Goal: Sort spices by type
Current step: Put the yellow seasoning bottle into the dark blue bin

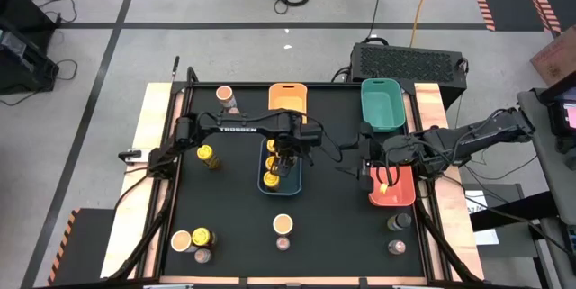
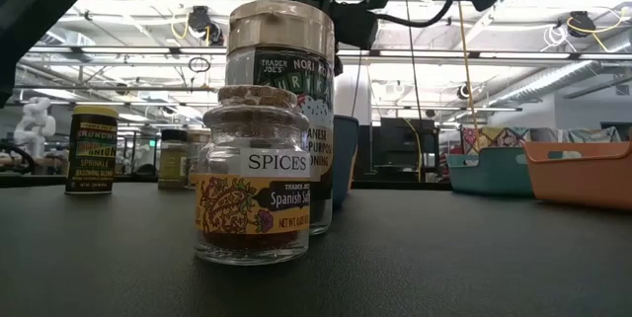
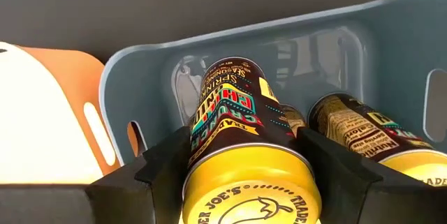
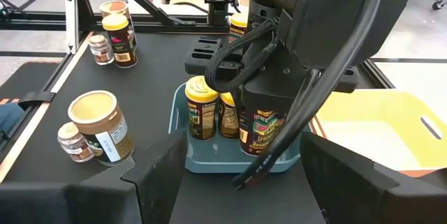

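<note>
A black rectangular table top (image 1: 234, 235) carries 4 plastic trays. A blue-grey rectangular tray (image 1: 294, 182) sits near the middle, an orange one (image 1: 288, 97) at the far edge, a teal one (image 1: 382, 104) beside it, and a red-orange one (image 1: 396, 194) on the right side. Behind the table stands a black vented metal box (image 1: 409, 58) (cables trail across the grey floor (image 1: 180, 1)).

"SPICES" on front glass jar (image 2: 252, 187)

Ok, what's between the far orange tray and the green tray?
Nothing: the high view shows bare black tabletop between the orange tray and the green tray.
</note>
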Robot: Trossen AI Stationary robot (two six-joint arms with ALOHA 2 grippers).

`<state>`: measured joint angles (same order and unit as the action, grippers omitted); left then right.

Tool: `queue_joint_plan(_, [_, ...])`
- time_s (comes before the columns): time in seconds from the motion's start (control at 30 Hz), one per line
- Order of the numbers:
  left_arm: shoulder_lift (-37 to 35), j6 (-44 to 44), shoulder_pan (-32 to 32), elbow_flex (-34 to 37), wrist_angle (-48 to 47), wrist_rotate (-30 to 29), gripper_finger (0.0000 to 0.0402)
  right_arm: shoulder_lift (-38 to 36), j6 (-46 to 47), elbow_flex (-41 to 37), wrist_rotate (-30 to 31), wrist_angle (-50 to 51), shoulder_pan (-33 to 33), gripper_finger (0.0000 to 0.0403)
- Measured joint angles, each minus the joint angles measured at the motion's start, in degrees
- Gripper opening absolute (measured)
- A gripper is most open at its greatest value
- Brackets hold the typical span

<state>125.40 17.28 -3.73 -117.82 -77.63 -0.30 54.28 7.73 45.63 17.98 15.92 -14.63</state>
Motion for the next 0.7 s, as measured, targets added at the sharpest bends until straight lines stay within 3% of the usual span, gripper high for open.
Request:
queue_joint_plan(0.27, [2.3, 0.1, -0.2, 0.0, 0.3, -0.1, 0.0238, 0.0, 0.0, 0.0, 0.0, 0.2, 0.0, 0.0272])
queue_joint_plan(0.47, [2.5, 0.1, -0.2, 0.0, 0.5, -0.2, 0.0281, 0.0, 0.0, 0.0, 0.0, 0.2, 0.0, 0.0272])
queue_joint_plan(0.7, [2.5, 0.2, -0.2, 0.0, 0.5, -0.2, 0.0290, 0.0, 0.0, 0.0, 0.0, 0.2, 0.0, 0.0272])
